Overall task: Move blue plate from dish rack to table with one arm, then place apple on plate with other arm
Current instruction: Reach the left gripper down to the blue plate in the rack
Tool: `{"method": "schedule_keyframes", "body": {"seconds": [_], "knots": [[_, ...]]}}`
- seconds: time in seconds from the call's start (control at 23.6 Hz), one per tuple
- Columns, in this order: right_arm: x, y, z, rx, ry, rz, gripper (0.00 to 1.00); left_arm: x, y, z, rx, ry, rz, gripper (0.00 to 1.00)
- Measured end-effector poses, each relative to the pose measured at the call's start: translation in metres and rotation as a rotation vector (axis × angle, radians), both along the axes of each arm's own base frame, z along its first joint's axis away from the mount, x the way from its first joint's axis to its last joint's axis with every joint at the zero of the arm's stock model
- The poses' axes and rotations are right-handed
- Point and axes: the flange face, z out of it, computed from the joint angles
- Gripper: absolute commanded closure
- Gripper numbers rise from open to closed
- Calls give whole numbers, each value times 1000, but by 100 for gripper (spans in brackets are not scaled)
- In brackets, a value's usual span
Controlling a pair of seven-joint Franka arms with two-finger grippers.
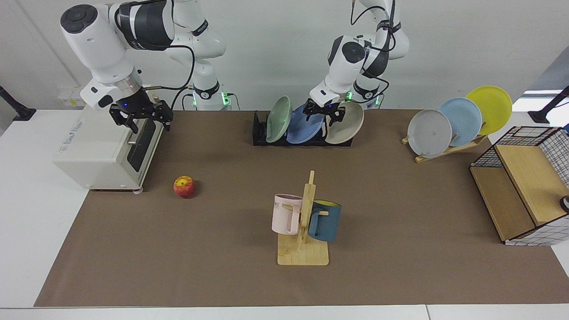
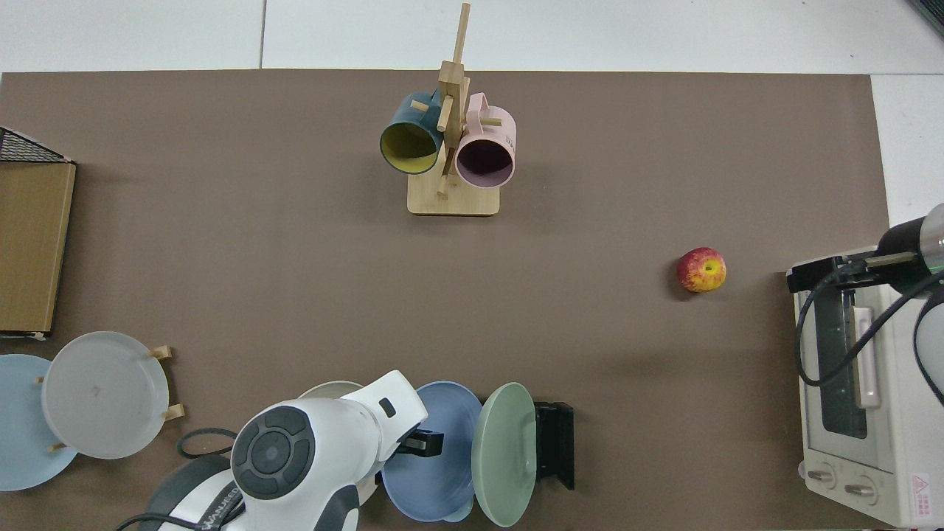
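Progress: no object moved yet. Blue plate (image 1: 306,123) stands in dish rack (image 1: 260,133); left end effector (image 1: 324,113) open at its rim, empty. Apple (image 1: 184,186) on desk (image 1: 400,213). Right end effector (image 1: 141,116) waits open, empty, above toaster oven (image 1: 104,151).

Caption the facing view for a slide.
Left end effector open at the blue plate in the rack; right arm waits; apple on the table.

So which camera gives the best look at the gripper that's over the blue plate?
The facing view: the left gripper shows open at the blue plate's upper rim. In the top view its arm hides most of it.
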Motion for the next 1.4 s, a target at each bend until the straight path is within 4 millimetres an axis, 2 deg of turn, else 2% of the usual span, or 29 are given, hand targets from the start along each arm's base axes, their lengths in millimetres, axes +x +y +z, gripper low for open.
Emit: {"method": "schedule_keyframes", "body": {"seconds": [0.04, 0.13, 0.21, 0.38, 0.89, 1.1, 1.27, 1.4], "knots": [[0, 0, 0, 0, 0, 0, 0, -1, 1, -2, 2, 0, 1, 16], [0, 0, 0, 0, 0, 0, 0, -1, 2, -4, 2, 1, 4, 43], [0, 0, 0, 0, 0, 0, 0, 0, 3, -3, 2, 1, 7, 59], [0, 0, 0, 0, 0, 0, 0, -1, 3, -4, 3, 3, 6, 99], [0, 0, 0, 0, 0, 0, 0, -4, -1, 7, -1, 25, -3, 100], [0, 0, 0, 0, 0, 0, 0, 10, 11, 38, 22, 74, -2, 100], [0, 0, 0, 0, 0, 0, 0, 36, 34, 82, 42, 45, 8, 100], [0, 0, 0, 0, 0, 0, 0, 55, 51, 104, 16, 21, 42, 100]]}}
